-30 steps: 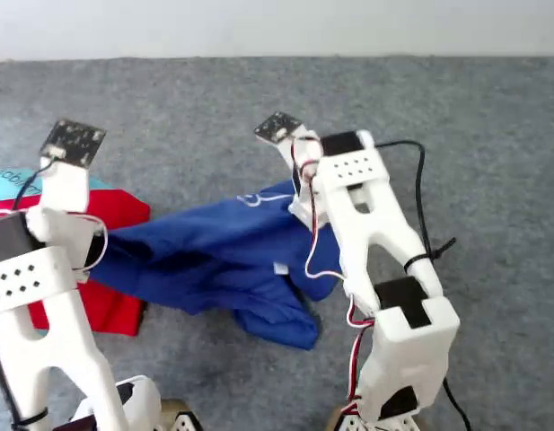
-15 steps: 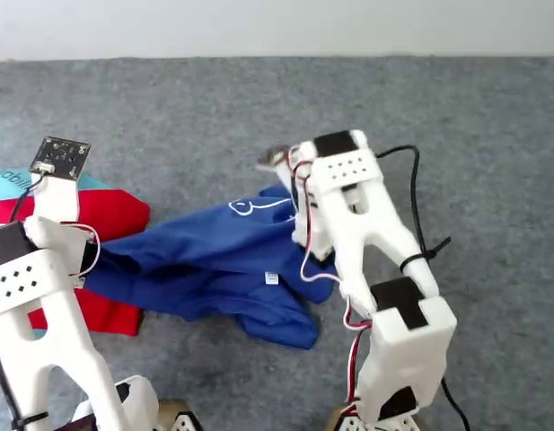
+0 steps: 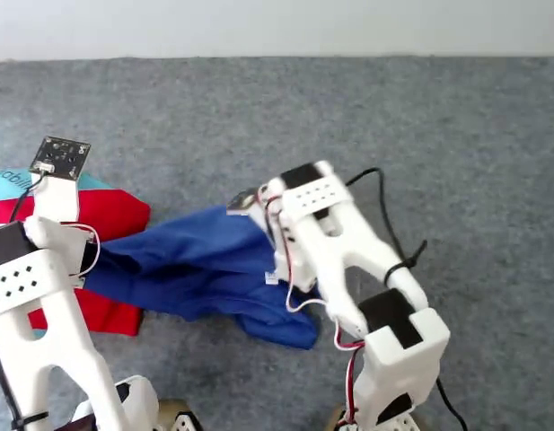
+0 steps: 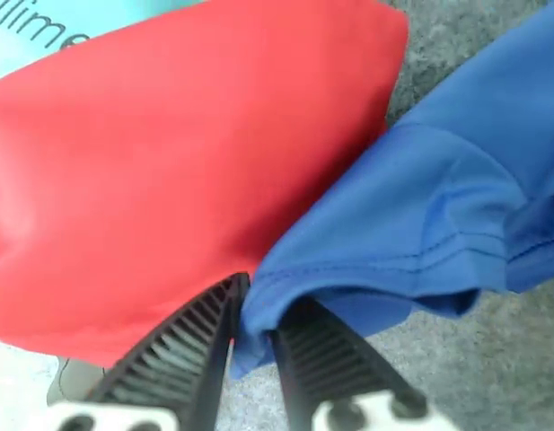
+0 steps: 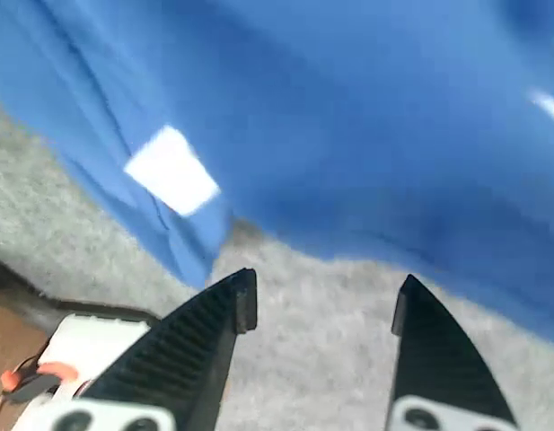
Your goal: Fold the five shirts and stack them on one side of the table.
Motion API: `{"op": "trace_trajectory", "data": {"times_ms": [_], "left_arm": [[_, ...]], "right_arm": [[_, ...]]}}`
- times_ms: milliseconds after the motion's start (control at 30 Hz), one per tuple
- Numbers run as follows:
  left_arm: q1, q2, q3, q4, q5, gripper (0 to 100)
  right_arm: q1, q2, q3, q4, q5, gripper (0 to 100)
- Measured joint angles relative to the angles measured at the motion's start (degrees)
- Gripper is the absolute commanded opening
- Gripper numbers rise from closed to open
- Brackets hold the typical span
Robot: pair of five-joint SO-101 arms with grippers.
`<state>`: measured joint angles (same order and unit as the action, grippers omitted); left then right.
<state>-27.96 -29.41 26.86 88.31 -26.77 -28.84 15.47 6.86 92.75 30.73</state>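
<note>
One blue shirt (image 3: 200, 269) lay rumpled mid-table, its left end meeting the red shirt (image 3: 115, 215), which sat on a teal shirt (image 3: 12, 184) at the far left. Soft, light, floppy cloth by the look of it, likely to sag wherever unsupported, so a hem or seam looked the best hold. Left gripper (image 4: 268, 301) had a blue hem fold pinched tight, right beside the red. Right gripper (image 5: 326, 285) hung over the blue edge near the white label (image 5: 171, 171), jaws spread, gripping nothing, grey table (image 3: 438, 135) beneath.
</note>
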Motion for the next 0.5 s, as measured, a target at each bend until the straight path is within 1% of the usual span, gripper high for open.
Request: {"op": "trace_trajectory", "data": {"times_ms": [200,333,400,500], "left_arm": [[-0.18,0.0,0.0,0.0,0.0,2],[-0.18,0.0,0.0,0.0,0.0,2],[-0.18,0.0,0.0,0.0,0.0,2],[-0.18,0.0,0.0,0.0,0.0,2]], "right_arm": [[-1.41,0.0,6.59,-8.88,0.0,25.7],[-1.41,2.64,7.12,-12.84,-0.09,24.4],[-1.41,3.96,6.77,-13.71,-0.18,18.8],[0.09,7.12,3.6,-13.89,-0.44,7.3]]}}
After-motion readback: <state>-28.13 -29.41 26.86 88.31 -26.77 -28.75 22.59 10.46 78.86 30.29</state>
